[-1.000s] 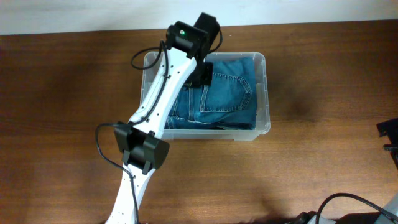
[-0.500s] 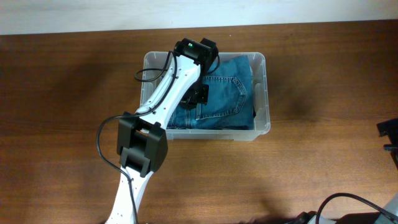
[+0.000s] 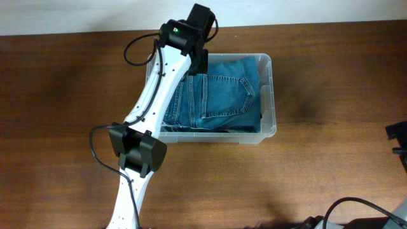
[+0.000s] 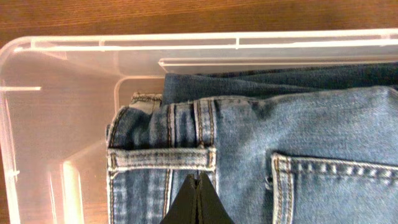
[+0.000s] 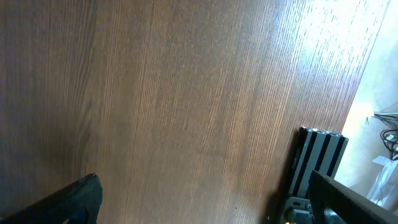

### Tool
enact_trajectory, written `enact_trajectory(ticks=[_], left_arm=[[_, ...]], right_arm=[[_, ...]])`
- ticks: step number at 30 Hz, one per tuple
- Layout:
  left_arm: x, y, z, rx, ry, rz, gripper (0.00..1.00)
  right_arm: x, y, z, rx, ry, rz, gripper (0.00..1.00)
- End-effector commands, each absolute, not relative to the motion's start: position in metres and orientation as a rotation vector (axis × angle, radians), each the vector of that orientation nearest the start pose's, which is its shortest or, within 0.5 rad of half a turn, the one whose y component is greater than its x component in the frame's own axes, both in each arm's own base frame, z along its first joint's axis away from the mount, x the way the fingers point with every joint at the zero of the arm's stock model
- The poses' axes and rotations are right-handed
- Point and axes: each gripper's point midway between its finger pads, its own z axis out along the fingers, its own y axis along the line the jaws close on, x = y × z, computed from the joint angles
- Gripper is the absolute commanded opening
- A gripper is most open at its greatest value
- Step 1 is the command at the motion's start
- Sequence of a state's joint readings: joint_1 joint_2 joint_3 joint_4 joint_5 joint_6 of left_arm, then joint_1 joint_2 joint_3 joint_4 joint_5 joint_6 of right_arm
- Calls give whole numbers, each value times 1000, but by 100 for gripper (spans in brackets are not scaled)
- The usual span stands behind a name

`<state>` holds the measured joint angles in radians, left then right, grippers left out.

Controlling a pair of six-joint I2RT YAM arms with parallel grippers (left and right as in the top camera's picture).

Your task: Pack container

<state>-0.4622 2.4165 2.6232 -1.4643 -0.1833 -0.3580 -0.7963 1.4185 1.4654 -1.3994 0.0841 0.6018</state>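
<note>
Moved: the left gripper [image 3: 198, 60] has drawn back from the middle of the bin to its far left corner, and the arm's elbow has swung left with it.
Jeans: the folded jeans [image 3: 222, 95] now lie flatter than half a second ago and spread further toward the left wall, back pocket up.
Container: the container [image 3: 271, 95] sits upright on the table [image 3: 63, 95], centre and toward the far edge. No lid is in view.
Meaning: the garment looks settled inside and the pressing-down seems finished. This item is probably packed, with only the arm left to clear the rim.
Left gripper, wrist view: the fingers are closed tip to tip above the waistband, with no cloth seen between them.
Right gripper: only blurred dark shapes show at the edges of its own view over bare wood, so it is open and empty. Overhead, just a scrap of that arm [image 3: 397, 140] shows at the right edge.
Hidden: the arm covers the bin's near left corner, and denim covers most of the base. Whether the fingertips touch the cloth is unclear.
</note>
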Motion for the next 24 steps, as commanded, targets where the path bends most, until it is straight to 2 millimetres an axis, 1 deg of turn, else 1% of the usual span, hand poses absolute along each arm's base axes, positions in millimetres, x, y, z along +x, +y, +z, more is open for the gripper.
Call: enact_trajectory(ticks=[1,5,8,11,16,18,21,24], left_arm=[[482,-200,135,127,2823,127,1],[478,-202,104,139,2884,137,1],[471,-207,85,153,2943,101,1],[470,-208,81,155,2955,96,1],[472,-210,82,155,2944,89,1],[473,-210,87,154,2935,82,1],[477,-213,105,149,2904,50,1],[479,-225,134,159,2859,-60,1]], right_arm=[[180,-207,206,1910,2223,-160,98],[180,-207,206,1910,2223,-160,98],[180,-207,206,1910,2223,-160,98],[180,-207,206,1910,2223,-160,98],[180,-207,206,1910,2223,-160,98],[180,-207,206,1910,2224,-160,98],[180,-207,206,1910,2224,-160,98],[180,-207,206,1910,2223,-160,98]])
